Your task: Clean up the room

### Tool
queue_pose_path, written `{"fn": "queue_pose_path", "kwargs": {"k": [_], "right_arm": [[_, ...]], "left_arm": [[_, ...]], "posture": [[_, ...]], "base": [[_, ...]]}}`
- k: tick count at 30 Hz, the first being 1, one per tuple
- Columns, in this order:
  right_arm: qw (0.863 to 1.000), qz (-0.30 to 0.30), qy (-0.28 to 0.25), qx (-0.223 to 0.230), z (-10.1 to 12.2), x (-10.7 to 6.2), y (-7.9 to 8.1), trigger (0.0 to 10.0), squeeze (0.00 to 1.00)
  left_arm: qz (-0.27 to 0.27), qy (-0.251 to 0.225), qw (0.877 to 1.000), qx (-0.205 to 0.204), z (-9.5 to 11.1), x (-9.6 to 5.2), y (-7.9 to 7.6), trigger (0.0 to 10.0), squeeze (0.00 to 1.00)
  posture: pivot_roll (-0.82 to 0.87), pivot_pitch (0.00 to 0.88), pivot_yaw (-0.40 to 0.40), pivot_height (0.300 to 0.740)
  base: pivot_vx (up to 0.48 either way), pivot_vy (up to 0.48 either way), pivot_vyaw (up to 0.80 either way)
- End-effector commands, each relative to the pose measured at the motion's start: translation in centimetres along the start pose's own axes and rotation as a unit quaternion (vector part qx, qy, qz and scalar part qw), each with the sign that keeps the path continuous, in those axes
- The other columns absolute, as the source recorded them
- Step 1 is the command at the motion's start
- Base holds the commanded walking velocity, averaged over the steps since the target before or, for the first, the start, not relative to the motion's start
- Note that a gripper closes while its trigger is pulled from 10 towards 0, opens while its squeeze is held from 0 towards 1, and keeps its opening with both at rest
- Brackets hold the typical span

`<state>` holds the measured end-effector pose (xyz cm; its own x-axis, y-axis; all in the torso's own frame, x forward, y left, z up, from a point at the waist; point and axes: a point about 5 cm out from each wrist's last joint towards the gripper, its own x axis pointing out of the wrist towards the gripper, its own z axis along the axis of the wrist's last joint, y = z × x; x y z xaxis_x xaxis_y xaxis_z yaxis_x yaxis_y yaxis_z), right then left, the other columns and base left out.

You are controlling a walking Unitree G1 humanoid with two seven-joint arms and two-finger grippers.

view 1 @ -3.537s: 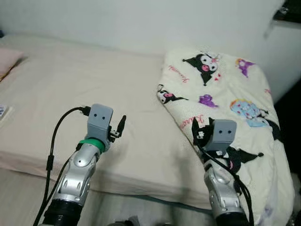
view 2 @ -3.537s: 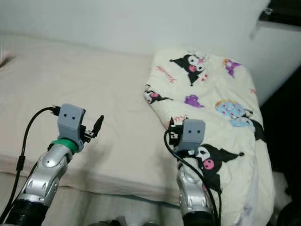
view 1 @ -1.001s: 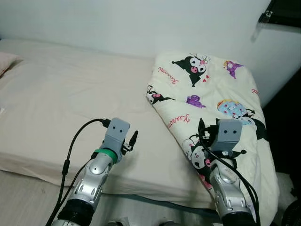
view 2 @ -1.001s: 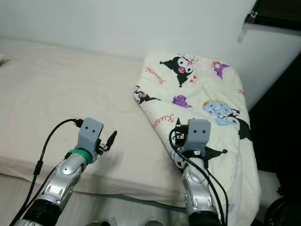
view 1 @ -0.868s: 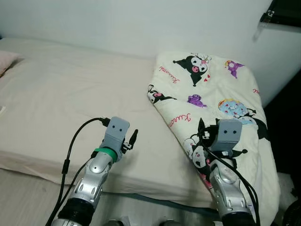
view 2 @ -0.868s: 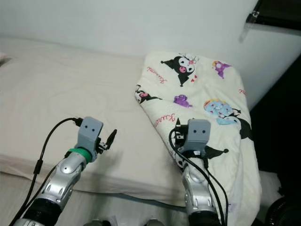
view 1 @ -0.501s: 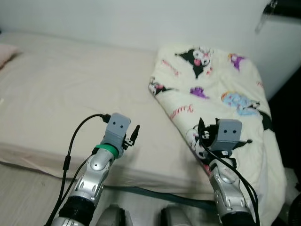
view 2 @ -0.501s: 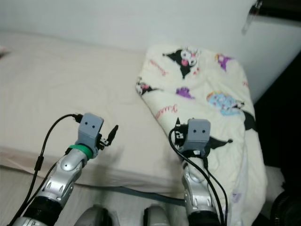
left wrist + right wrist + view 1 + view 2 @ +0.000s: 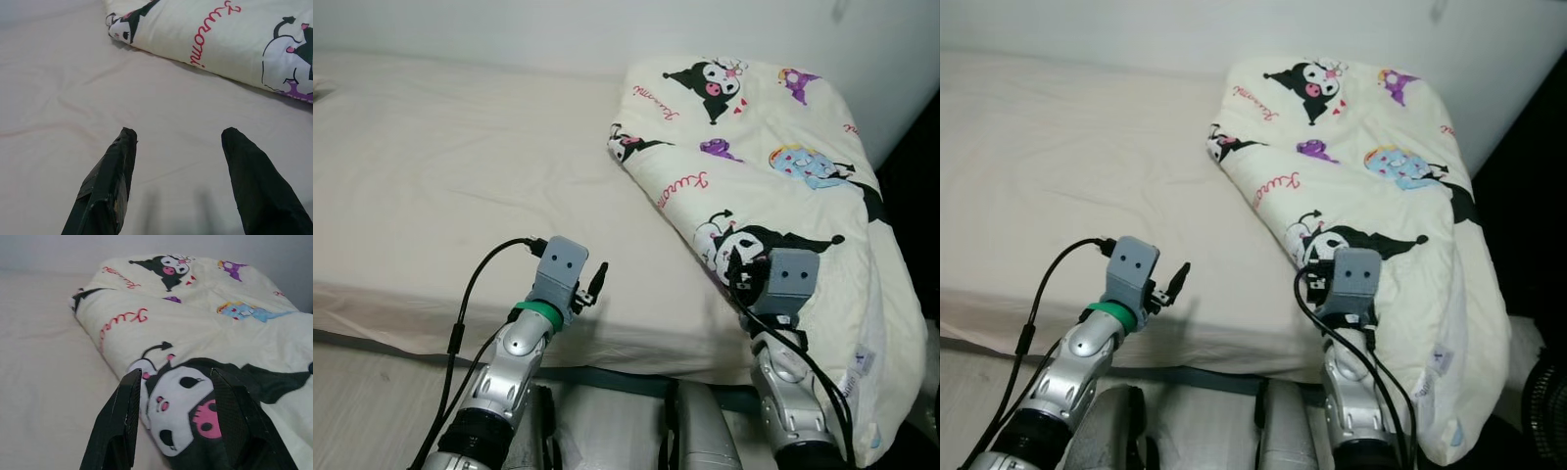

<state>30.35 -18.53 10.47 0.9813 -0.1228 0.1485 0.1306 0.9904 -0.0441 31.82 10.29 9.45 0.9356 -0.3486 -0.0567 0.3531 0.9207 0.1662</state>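
— Left eye view first: where's the quilt?
— Folded, cartoon-printed, lying along the right side of the bed, its outer edge hanging over the side.
— And the right gripper?
— Just above the quilt's near corner, jaws apart, holding nothing.
— The left gripper?
— Over bare sheet near the bed's front edge, jaws wide open and empty, the quilt's fold beyond them.
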Motion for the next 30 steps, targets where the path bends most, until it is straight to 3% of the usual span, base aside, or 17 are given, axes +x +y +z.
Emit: {"fn": "queue_pose_path", "kwargs": {"k": [1, 4, 7, 9, 11, 13, 15, 16, 18, 19, 21, 22, 25, 30], "right_arm": [[1.000, -0.023, 0.004, -0.009, -0.2, -0.2, -0.9, 10.0, 0.00], [0.999, -0.037, -0.007, -0.024, 0.3, -0.2, -1.6, 10.0, 0.00], [0.995, -0.090, -0.033, -0.041, 1.7, 0.0, -3.9, 10.0, 0.00], [0.995, -0.090, -0.033, -0.041, 1.7, 0.0, -3.9, 10.0, 0.00], [0.989, -0.142, -0.024, -0.030, 1.7, -0.1, -6.4, 10.0, 0.00], [0.989, -0.142, -0.024, -0.030, 1.7, -0.1, -6.4, 10.0, 0.00], [0.981, -0.193, -0.001, 0.004, 1.1, -0.4, -8.8, 10.0, 0.00], [0.981, -0.193, -0.001, 0.004, 1.1, -0.4, -8.8, 10.0, 0.00], [0.955, -0.284, 0.041, 0.078, -0.7, -1.3, -12.7, 10.0, 0.00], [0.955, -0.284, 0.041, 0.078, -0.7, -1.3, -12.7, 10.0, 0.00], [0.931, -0.350, 0.052, 0.096, -1.3, -2.4, -16.2, 10.0, 0.00], [0.931, -0.350, 0.052, 0.096, -1.3, -2.4, -16.2, 10.0, 0.00], [0.927, -0.365, 0.043, 0.074, -0.6, -2.8, -18.8, 10.0, 0.00], [0.930, -0.360, 0.045, 0.056, -0.1, -2.5, -20.0, 10.0, 0.00]], "left_arm": [[-0.005, 0.011, 1.000, -0.004, -0.4, -0.1, 0.0, 10.0, 0.00], [-0.006, 0.011, 1.000, -0.003, -0.4, -0.1, 0.0, 10.0, 0.00], [-0.007, 0.010, 1.000, -0.003, -0.3, -0.1, 0.0, 10.0, 0.00], [-0.007, 0.010, 1.000, -0.003, -0.3, -0.1, 0.0, 10.0, 0.00], [-0.008, 0.009, 1.000, -0.004, -0.3, 0.0, -0.1, 10.0, 0.00], [-0.008, 0.009, 1.000, -0.004, -0.3, 0.0, -0.1, 10.0, 0.00], [-0.010, 0.008, 1.000, -0.004, -0.2, 0.0, -0.2, 10.0, 0.00], [-0.010, 0.008, 1.000, -0.004, -0.2, 0.0, -0.2, 10.0, 0.00], [-0.011, 0.010, 1.000, -0.001, -0.2, -0.1, 0.0, 10.0, 0.00], [-0.011, 0.010, 1.000, -0.001, -0.2, -0.1, 0.0, 10.0, 0.00], [-0.010, 0.015, 1.000, 0.004, -0.3, -0.3, 0.4, 10.0, 0.00], [-0.010, 0.015, 1.000, 0.004, -0.3, -0.3, 0.4, 10.0, 0.00], [-0.008, 0.018, 1.000, 0.007, -0.3, -0.5, 0.9, 10.0, 0.00], [-0.011, 0.021, 1.000, 0.011, -0.3, -0.6, 1.0, 10.0, 0.00]], "posture": [[-0.07, 0.057, 0.059, 0.600], [-0.07, 0.057, 0.058, 0.600], [-0.08, 0.057, 0.056, 0.600], [-0.08, 0.057, 0.056, 0.600], [-0.08, 0.062, 0.061, 0.600], [-0.08, 0.062, 0.061, 0.600], [-0.08, 0.081, 0.072, 0.600], [-0.08, 0.081, 0.072, 0.600], [-0.07, 0.099, 0.081, 0.600], [-0.07, 0.099, 0.081, 0.600], [-0.06, 0.111, 0.088, 0.600], [-0.06, 0.111, 0.088, 0.600], [-0.06, 0.137, 0.108, 0.600], [-0.05, 0.154, 0.117, 0.600]], "base": [[0.000, 0.000, 0.00], [0.000, 0.000, 0.00], [0.000, 0.000, 0.00], [0.000, 0.000, 0.00], [0.000, 0.000, 0.00], [0.000, 0.000, 0.00], [0.000, 0.000, 0.00], [0.000, 0.000, 0.00], [0.000, 0.000, 0.00], [0.000, 0.000, 0.00], [0.000, 0.000, 0.00], [0.000, 0.000, 0.00], [0.000, 0.000, 0.00], [0.000, 0.000, 0.00]]}}
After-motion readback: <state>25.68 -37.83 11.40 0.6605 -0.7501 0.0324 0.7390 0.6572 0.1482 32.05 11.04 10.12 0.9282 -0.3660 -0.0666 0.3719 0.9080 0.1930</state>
